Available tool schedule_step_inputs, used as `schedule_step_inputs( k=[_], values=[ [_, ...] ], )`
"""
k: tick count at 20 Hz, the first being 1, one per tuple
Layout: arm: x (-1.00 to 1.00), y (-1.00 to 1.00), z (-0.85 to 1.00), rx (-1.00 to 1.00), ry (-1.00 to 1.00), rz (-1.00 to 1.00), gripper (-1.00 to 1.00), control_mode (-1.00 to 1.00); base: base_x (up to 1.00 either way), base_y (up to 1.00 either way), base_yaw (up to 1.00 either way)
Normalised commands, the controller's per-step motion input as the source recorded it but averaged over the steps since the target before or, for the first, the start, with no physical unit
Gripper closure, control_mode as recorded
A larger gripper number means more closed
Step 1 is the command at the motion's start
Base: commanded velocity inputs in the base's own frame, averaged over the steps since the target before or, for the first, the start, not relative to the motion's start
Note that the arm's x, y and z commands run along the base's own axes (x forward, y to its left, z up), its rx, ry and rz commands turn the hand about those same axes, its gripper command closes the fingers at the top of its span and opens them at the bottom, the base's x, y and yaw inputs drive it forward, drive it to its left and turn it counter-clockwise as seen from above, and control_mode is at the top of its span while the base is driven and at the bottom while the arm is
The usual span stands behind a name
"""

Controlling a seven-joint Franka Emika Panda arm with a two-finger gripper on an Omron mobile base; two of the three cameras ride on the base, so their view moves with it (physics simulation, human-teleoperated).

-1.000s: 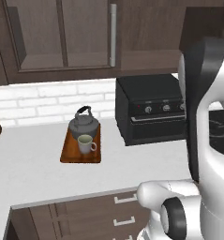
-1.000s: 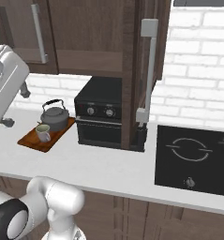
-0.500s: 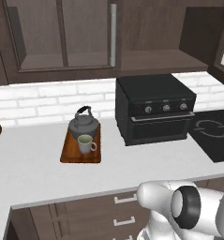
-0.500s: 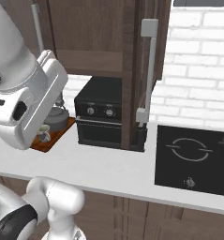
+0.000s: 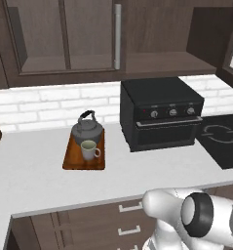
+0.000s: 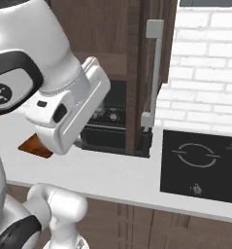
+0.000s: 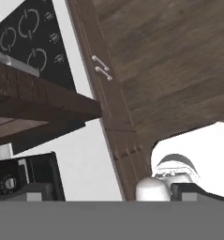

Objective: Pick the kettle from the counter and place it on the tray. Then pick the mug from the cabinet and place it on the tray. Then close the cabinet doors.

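The dark grey kettle [image 5: 87,129] and the pale mug [image 5: 89,150] both stand on the reddish-brown tray [image 5: 73,157] on the white counter [image 5: 35,180]. One corner of the tray [image 6: 34,145] peeks out from behind my arm. The cabinet [image 5: 152,61] hangs above, its left door [image 5: 88,29] shut, with its bar handle [image 5: 118,35]. Its right door [image 6: 142,73] stands swung out, edge-on, with its grey handle [image 6: 154,73]. My gripper [image 7: 112,192] is open and holds nothing. It is raised and looks down past a dark wooden edge [image 7: 38,105] at the counter [image 7: 87,154].
A black countertop oven [image 5: 159,113] stands right of the tray. A black cooktop [image 6: 205,163] is set in the counter further right. Dark drawers with white handles [image 7: 101,68] run below the counter. A white brick wall [image 5: 40,105] backs it.
My arm has swung out of the left base view and now looms large at the left of the right base view, hiding most of the tray. Kettle and mug have stayed put.
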Motion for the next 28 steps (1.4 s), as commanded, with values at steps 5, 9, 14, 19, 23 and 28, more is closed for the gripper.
schedule_step_inputs(
  k=[5,9,14,19,23,28],
  values=[
    [0.01,-0.4,-0.37,-0.26,-0.24,-0.15,-1.0,-1.0,0.0,0.0,0.0],
    [0.03,-0.37,-0.37,-0.28,-0.29,-0.19,-1.0,-1.0,0.0,0.0,0.0],
    [-0.06,-0.44,0.0,-0.04,0.0,-0.25,-1.0,-1.0,0.0,0.0,0.0],
    [-0.03,-0.38,0.0,-0.04,0.0,-0.24,-1.0,-1.0,0.0,0.0,0.0],
    [-0.43,-0.07,0.0,-0.02,-0.08,-0.25,-1.0,-1.0,0.0,0.0,0.0],
    [-0.65,-0.03,0.02,-0.01,-0.17,-0.25,-1.0,-1.0,0.0,0.0,0.0]
  ],
)
